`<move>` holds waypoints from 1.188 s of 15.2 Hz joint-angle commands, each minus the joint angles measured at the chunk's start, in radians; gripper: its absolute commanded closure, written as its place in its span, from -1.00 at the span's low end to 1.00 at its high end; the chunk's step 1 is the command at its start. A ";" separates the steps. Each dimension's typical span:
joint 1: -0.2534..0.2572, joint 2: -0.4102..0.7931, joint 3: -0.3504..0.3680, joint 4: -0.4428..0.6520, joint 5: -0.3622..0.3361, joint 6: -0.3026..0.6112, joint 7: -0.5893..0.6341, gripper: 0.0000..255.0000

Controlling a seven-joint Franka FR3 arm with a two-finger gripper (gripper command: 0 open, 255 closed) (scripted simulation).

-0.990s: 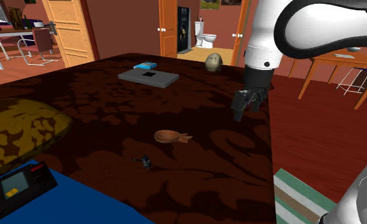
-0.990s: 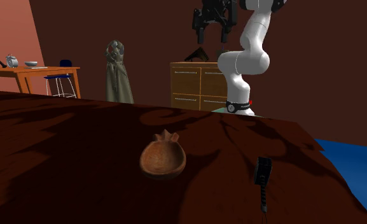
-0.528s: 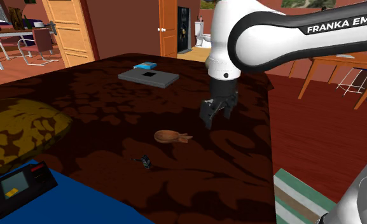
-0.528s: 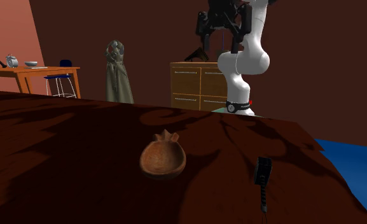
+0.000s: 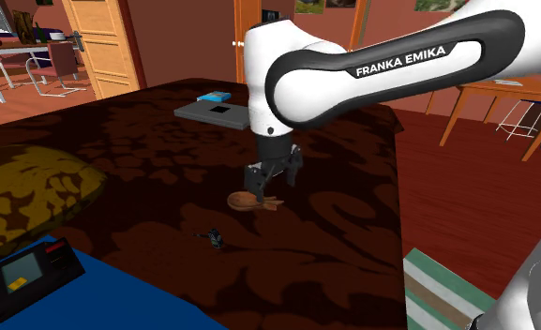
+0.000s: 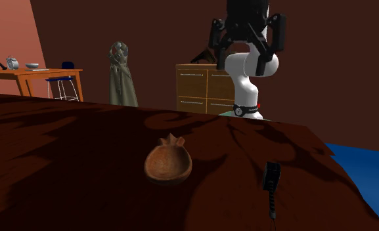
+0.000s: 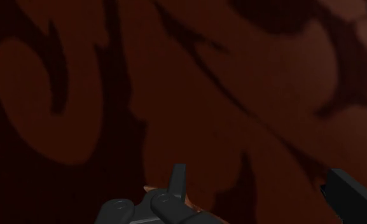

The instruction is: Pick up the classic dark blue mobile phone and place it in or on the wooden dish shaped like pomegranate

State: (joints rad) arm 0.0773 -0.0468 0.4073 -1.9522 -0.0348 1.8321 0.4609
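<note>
Gripper (image 5: 273, 184) is open with nothing between the jaws, and in the wrist view its fingers (image 7: 175, 183) stand wide apart. We see it hanging high above the table beside the dish (image 5: 252, 201), not over the phone (image 5: 216, 239).

Phone lies flat on the table (image 5: 146, 141), near the dish at about 7 o'clock from it in the shoulder view. In the second exterior view it is at about 4 o'clock from the dish (image 6: 168, 163).

**Risks, our judgement:**
- A straight descent from here comes down on bare table beside the dish.
- The phone (image 6: 271, 176) is low and slim, so fingertips may scrape the table or skid it off.
- Closing along its length would miss, so the jaws should close across its width.
- The dish is small, so the phone may overhang and tip out.

**Orientation:** in the second exterior view the long axis runs roughly 12 to 6, with a thin tail towards 6. Which face is up we cannot tell.
</note>
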 commanded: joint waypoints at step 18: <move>0.218 0.652 0.022 0.607 -0.261 -0.096 0.204 -1.00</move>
State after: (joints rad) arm 0.2968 0.6013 0.4302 -1.3379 -0.2944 1.7258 0.6646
